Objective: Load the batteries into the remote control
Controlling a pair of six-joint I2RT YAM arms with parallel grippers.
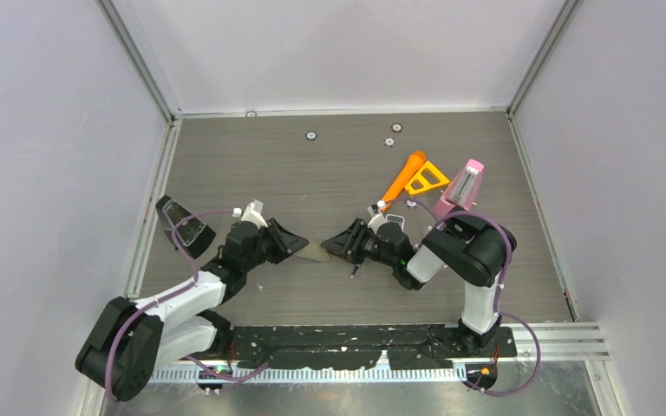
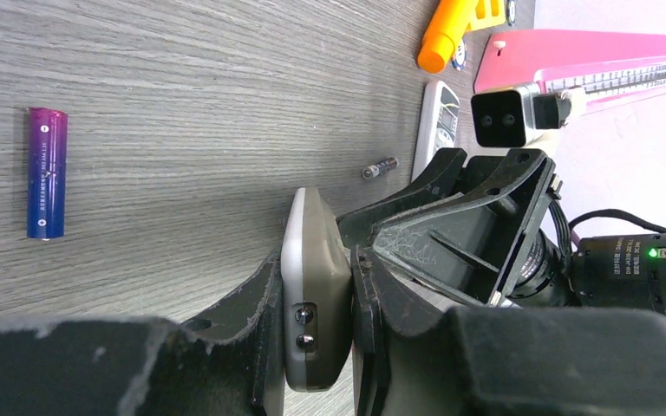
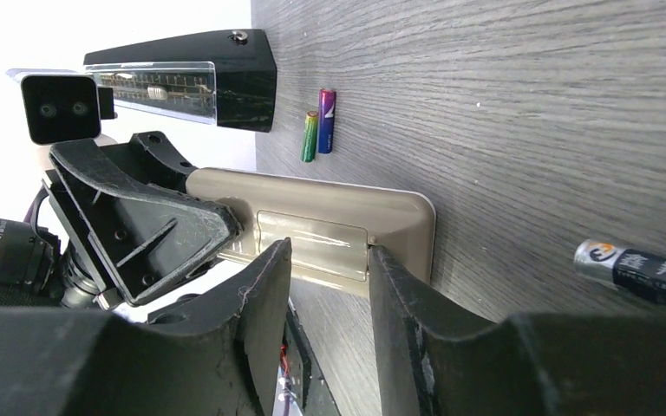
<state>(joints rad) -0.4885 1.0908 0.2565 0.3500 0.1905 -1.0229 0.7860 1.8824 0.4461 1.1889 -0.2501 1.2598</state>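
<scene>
Left pincer is clamped on the beige remote; right pincer stands apart, astride its battery cover. Opening the compartment seems the step in hand, so next needs a firm pinch and slide. Purple cell, green cell and dark cell lie loose on the worktop.

Remote held above table, between left claw and right claw; battery just beside.

Black and white robot arms
The left arm and right arm carry thin purple cables; the left gripper is scuffed black.
</scene>
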